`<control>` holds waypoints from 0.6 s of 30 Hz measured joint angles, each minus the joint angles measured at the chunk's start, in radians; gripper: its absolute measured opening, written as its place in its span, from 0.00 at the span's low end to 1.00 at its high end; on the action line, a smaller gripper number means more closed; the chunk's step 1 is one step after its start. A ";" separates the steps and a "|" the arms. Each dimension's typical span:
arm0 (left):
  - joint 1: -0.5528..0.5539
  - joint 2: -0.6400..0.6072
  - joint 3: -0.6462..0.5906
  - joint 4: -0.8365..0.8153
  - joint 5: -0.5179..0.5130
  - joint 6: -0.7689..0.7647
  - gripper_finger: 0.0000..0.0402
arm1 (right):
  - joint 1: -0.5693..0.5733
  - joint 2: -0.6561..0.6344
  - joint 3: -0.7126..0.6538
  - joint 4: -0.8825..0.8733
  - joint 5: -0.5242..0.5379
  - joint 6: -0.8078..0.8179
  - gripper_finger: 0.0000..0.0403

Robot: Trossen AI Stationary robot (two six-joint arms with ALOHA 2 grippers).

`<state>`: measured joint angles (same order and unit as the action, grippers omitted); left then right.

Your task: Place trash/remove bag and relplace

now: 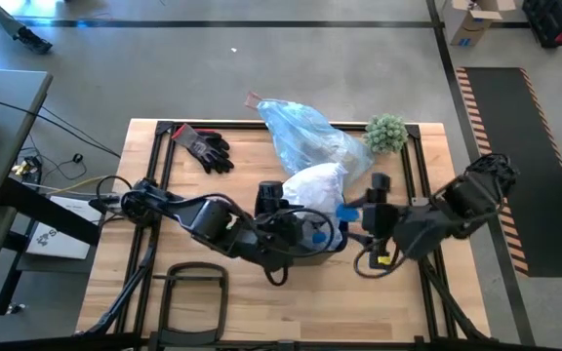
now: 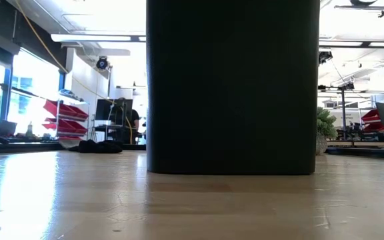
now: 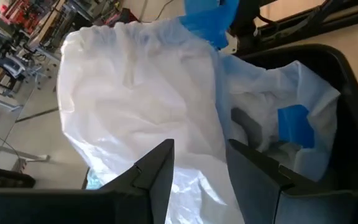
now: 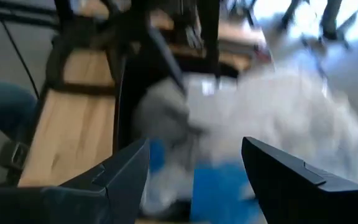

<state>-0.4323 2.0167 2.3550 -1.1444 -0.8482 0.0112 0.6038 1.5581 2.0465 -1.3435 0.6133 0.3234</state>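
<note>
A white translucent bag [image 1: 317,183] with blue bits [image 1: 347,210] billows above and into the black bin [image 1: 310,255] at the table's middle. My left gripper [image 3: 197,165] reaches it from the left and is closing on its plastic. My right gripper [image 4: 194,162] comes from the right, its fingers apart, with blurred blue and white plastic between them. The light-blue bag [image 1: 305,132] lies on the table's far side, its reddish tie [image 1: 254,99] at the far end. No loose trash shows. My left gripper has a fold of the white bag's wall [image 3: 197,140] between its two fingers, and the plastic fills the gap. The fingers slant down from the table's left. The bag puffs up beyond them and its other part hangs slack inside the bin [image 3: 353,112]. My right gripper: I cannot tell whether it touches the bag; that view is blurred.
A small green plant [image 1: 385,133] stands at the far right by the light-blue bag. Black gloves [image 1: 205,148] lie at the far left. In the low view the bin [image 2: 232,87] blocks the middle. A black frame [image 1: 195,283] lies near the front edge.
</note>
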 joint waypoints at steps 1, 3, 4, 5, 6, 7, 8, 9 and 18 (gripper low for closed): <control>0.002 0.000 0.000 0.000 0.000 0.001 0.33 | 0.011 0.001 0.000 -0.048 0.019 0.060 0.61; 0.006 0.000 0.000 -0.001 0.000 -0.002 0.33 | 0.027 0.001 0.000 -0.127 0.070 0.179 0.61; 0.007 0.000 0.000 -0.001 0.000 -0.004 0.33 | 0.029 0.001 0.000 -0.162 0.097 0.231 0.61; 0.007 0.000 0.000 -0.001 0.000 -0.006 0.33 | 0.028 0.001 0.000 -0.189 0.119 0.275 0.61; 0.007 0.000 0.000 -0.001 0.000 -0.006 0.33 | 0.026 0.001 0.000 -0.207 0.133 0.306 0.61; 0.007 0.000 0.000 -0.001 0.000 -0.006 0.33 | 0.021 0.001 0.000 -0.218 0.137 0.323 0.61; 0.007 0.000 0.000 -0.001 0.001 -0.007 0.33 | 0.015 0.001 0.000 -0.221 0.130 0.326 0.61; 0.007 0.000 0.000 -0.001 0.004 -0.007 0.33 | 0.007 0.004 0.000 -0.219 0.111 0.319 0.61; -0.030 -0.002 0.000 0.113 -0.025 0.062 0.33 | -0.071 0.072 0.000 -0.177 -0.013 0.192 0.40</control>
<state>-0.4626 2.0145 2.3554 -1.0319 -0.8730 0.0736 0.5330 1.6300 2.0460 -1.5202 0.6005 0.5153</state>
